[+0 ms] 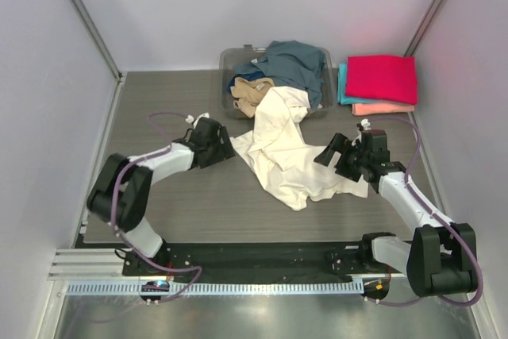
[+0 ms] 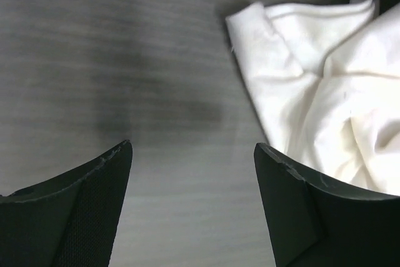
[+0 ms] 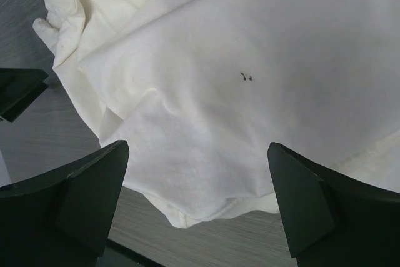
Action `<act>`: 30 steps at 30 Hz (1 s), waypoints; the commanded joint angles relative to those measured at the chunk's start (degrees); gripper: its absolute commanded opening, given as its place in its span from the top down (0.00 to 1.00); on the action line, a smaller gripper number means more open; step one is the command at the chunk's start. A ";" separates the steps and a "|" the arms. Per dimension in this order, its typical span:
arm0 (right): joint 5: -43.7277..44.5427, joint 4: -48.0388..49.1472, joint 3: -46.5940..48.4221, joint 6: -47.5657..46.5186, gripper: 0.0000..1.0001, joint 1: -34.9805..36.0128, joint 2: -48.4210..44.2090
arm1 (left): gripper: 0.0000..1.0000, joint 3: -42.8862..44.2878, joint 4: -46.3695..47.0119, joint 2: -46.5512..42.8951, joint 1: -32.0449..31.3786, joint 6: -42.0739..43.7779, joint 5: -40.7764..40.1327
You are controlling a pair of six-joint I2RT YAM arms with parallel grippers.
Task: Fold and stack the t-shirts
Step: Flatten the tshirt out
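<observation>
A large cream t-shirt (image 1: 284, 148) lies crumpled in the middle of the table, its top draped over the bin's front rim. It also shows in the left wrist view (image 2: 325, 85) and the right wrist view (image 3: 237, 79). My left gripper (image 1: 227, 146) is open and empty, just left of the shirt's left edge. My right gripper (image 1: 327, 155) is open and empty over the shirt's right side; the cloth's hem lies between its fingers (image 3: 81, 186) in the right wrist view. A folded stack, magenta-red (image 1: 382, 77) over teal (image 1: 343, 83) and salmon-pink (image 1: 383, 108), sits at the back right.
A clear plastic bin (image 1: 232, 59) at the back centre holds a slate-blue shirt (image 1: 292, 63) and a tan one (image 1: 250, 94). Grey walls close in on both sides. The table's near edge runs along the arm bases.
</observation>
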 commanded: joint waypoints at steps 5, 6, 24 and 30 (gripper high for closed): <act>-1.14 0.88 0.03 -2.17 0.00 0.21 1.82 | 0.25 8.70 6.88 14.95 -0.15 -0.27 3.21; -0.97 0.88 0.12 -2.26 0.00 0.29 2.17 | 0.26 9.24 7.06 15.93 -0.15 -0.79 3.47; 6.76 0.88 0.91 -1.30 0.00 0.12 7.10 | 1.00 -13.78 -21.64 -41.92 -4.89 -10.27 -3.72; 9.40 0.70 1.44 -0.07 0.00 -0.06 9.47 | 1.00 -15.46 -48.46 -76.40 -12.10 -27.99 -4.88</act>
